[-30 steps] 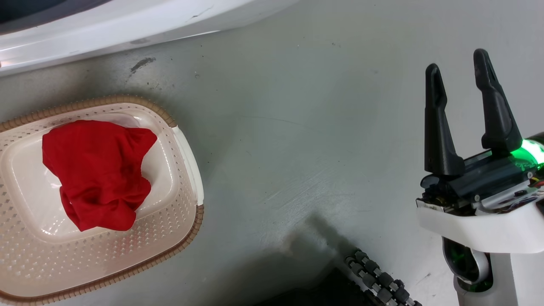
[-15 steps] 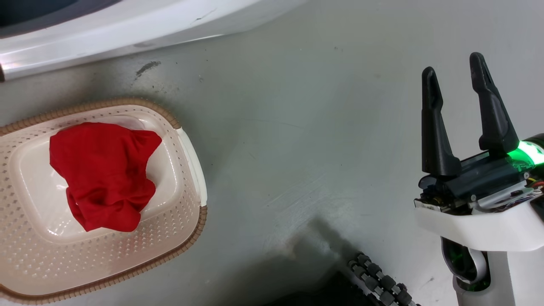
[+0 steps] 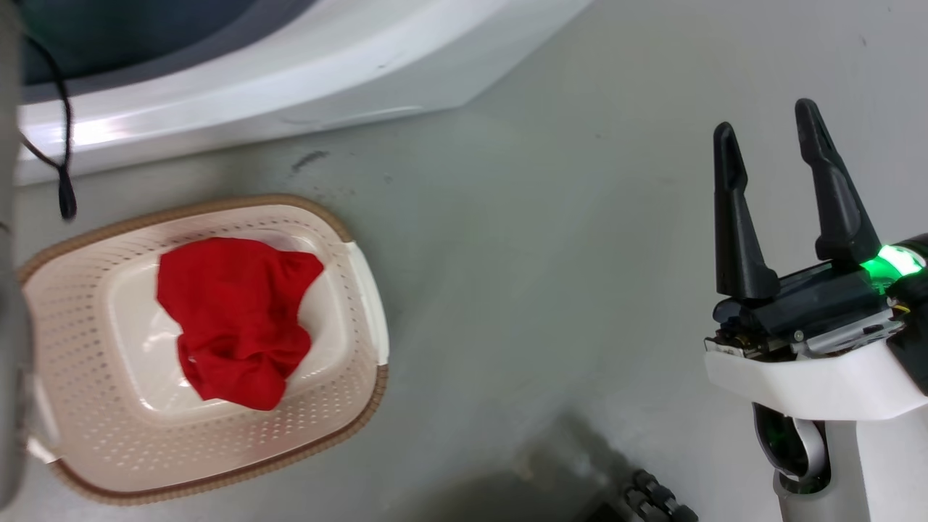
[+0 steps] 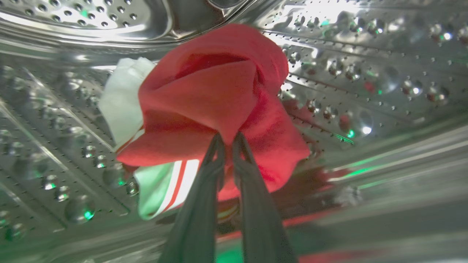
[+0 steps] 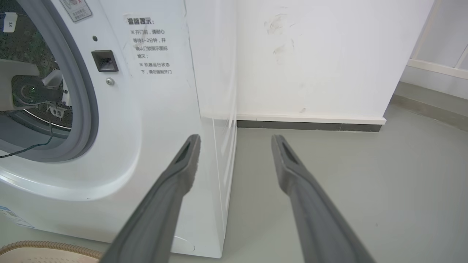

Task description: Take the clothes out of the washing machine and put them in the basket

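One red garment (image 3: 235,319) lies crumpled in the cream basket (image 3: 94,435) on the floor in front of the washing machine (image 3: 290,65). Inside the perforated steel drum (image 4: 365,73), my left gripper (image 4: 227,138) is shut on a fold of a second red garment (image 4: 215,98). A white cloth with red stripes (image 4: 120,98) lies bunched with it. My right gripper (image 3: 765,119) hangs open over bare floor to the right of the basket, holding nothing. In the right wrist view the right gripper (image 5: 236,138) points past the machine's front corner (image 5: 215,146).
My left forearm (image 3: 11,326) is a grey blur at the left edge, with a black cable (image 3: 65,145) hanging from it. The grey porthole ring (image 5: 86,109) frames that arm (image 5: 33,89) reaching inside. A white wall (image 5: 310,54) stands right of the machine. My wheeled base (image 3: 652,504) shows low.
The head camera has shifted, so the basket and machine now sit further right and lower in the picture. The garment in the basket lies as before. My right gripper stays open.
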`<state>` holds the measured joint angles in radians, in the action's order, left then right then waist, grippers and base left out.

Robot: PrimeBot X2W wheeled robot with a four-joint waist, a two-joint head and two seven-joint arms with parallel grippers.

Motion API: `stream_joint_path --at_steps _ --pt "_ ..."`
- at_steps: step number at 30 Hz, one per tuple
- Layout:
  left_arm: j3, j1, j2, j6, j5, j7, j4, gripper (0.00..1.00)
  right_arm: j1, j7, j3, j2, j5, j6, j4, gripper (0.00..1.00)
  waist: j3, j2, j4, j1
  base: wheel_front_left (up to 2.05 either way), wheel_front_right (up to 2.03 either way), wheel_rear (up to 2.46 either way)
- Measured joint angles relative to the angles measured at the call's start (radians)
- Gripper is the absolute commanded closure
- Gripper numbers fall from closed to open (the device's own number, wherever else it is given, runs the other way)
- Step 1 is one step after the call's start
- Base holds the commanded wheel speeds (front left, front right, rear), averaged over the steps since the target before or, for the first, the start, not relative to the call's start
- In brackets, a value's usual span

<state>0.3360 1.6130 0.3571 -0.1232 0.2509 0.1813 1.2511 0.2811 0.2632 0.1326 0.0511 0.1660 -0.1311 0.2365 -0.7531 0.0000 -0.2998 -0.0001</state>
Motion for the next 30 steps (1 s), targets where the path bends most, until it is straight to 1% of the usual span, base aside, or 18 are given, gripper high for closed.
stream_joint_path --at_steps 1,3,6,9,13,14,19,22,25,28,30 --pt "0.015 -0.016 -0.008 -0.001 -0.003 -0.012 -0.001 1.0 -0.002 0.0 -0.005 0.0 -0.008 0.0 -0.002 0.0 0.01 0.0 0.008 0.0 0.0 0.0 0.0" --pt "0.016 -0.045 -0.027 -0.005 0.012 -0.044 -0.002 1.0 -0.006 0.0 -0.012 0.0 -0.017 0.0 -0.009 0.0 0.03 0.0 0.026 0.0 0.0 0.0 0.0" --pt "0.041 -0.087 -0.041 -0.005 0.018 -0.092 -0.007 1.0 -0.01 0.0 -0.02 0.0 -0.028 0.0 -0.018 0.0 0.065 0.0 0.049 0.0 0.0 0.0 0.0" --pt "0.056 -0.146 -0.057 -0.005 0.047 -0.152 -0.022 1.0 -0.022 0.0 -0.025 0.0 -0.039 0.0 -0.028 0.0 0.104 0.0 0.07 0.0 0.0 0.0 0.0" --pt "0.091 -0.248 -0.08 -0.006 0.083 -0.224 -0.04 1.0 -0.046 0.0 -0.026 0.0 -0.056 0.0 -0.043 0.0 0.162 0.0 0.098 0.0 0.0 0.0 0.0" --pt "0.115 -0.323 -0.08 -0.006 0.11 -0.283 -0.054 1.0 -0.059 0.0 -0.023 -0.001 -0.072 0.0 -0.051 0.0 0.205 0.0 0.118 0.0 0.0 0.0 0.0" --pt "0.147 -0.44 -0.088 -0.006 0.166 -0.375 -0.094 1.0 -0.087 0.0 -0.029 0.0 -0.088 0.0 -0.062 0.0 0.276 0.0 0.148 0.0 0.0 0.0 0.0" --pt "0.167 -0.505 -0.085 -0.006 0.183 -0.415 -0.131 1.0 -0.112 0.0 -0.029 0.0 -0.097 0.0 -0.066 0.0 0.318 0.0 0.165 0.0 0.0 0.0 0.0" --pt "0.182 -0.564 -0.082 -0.006 0.183 -0.433 -0.175 1.0 -0.135 0.0 -0.026 0.0 -0.105 0.0 -0.075 0.0 0.358 0.0 0.184 0.0 0.0 0.0 0.0" --pt "0.17 -0.63 -0.078 -0.006 0.194 -0.441 -0.23 1.0 -0.161 0.0 -0.028 0.0 -0.112 0.0 -0.081 0.0 0.399 0.0 0.201 0.0 0.0 0.0 0.0" --pt "0.151 -0.677 -0.075 0.002 0.201 -0.441 -0.295 1.0 -0.182 0.0 -0.03 0.0 -0.115 0.0 -0.086 0.0 0.427 0.0 0.213 0.0 0.0 0.0 0.0"
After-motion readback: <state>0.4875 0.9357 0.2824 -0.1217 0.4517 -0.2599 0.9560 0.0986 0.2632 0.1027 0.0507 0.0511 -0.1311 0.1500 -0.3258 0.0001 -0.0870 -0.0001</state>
